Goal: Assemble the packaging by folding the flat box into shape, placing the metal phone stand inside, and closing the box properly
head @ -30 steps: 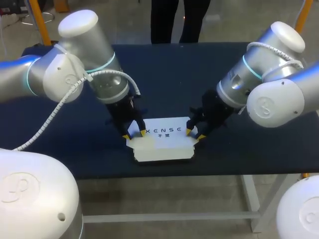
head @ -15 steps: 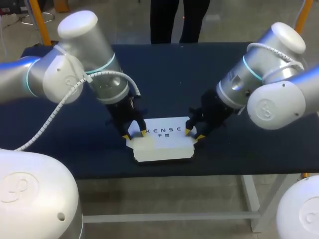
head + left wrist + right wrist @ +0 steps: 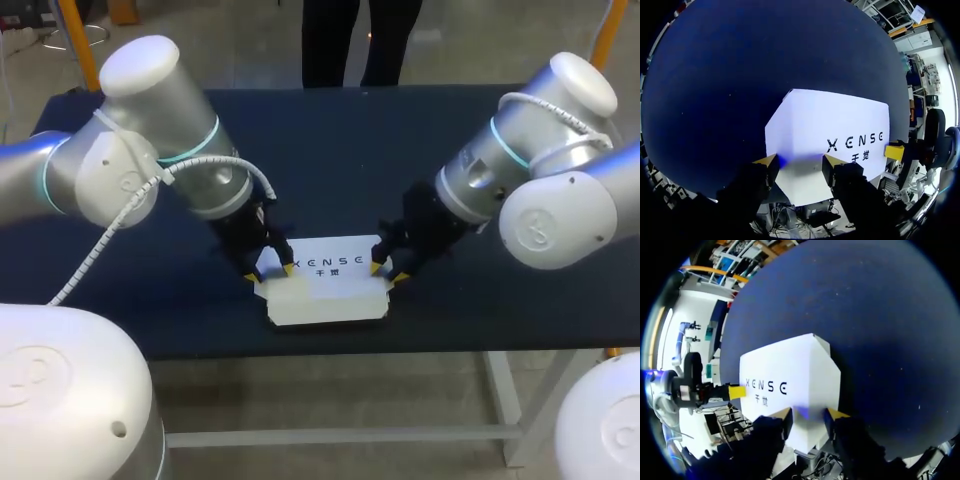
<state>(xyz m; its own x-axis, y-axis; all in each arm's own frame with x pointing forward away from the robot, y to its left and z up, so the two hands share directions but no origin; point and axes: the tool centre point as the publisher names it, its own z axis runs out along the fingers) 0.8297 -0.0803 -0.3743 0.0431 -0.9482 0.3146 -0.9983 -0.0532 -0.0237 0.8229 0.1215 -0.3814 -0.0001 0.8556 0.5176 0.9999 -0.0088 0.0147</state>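
Note:
The white box (image 3: 325, 285) with dark print on its lid lies folded up near the table's front edge; the box (image 3: 835, 125) takes up the lower middle of each wrist view. My left gripper (image 3: 270, 271) stands at its left end, open, its tips on the lid's edge (image 3: 797, 161). At the right end, my right gripper (image 3: 388, 273) is open too, tips down on that end of the lid (image 3: 808, 414). Neither gripper holds anything. No metal phone stand is visible in any view.
The dark blue table (image 3: 330, 150) stretches bare behind the box. Its front edge runs just below the box. A person stands beyond the far edge, not reaching over it.
My left arm has swung a little to the left and its fingers have spread slightly. The box and my right gripper have stayed in place.

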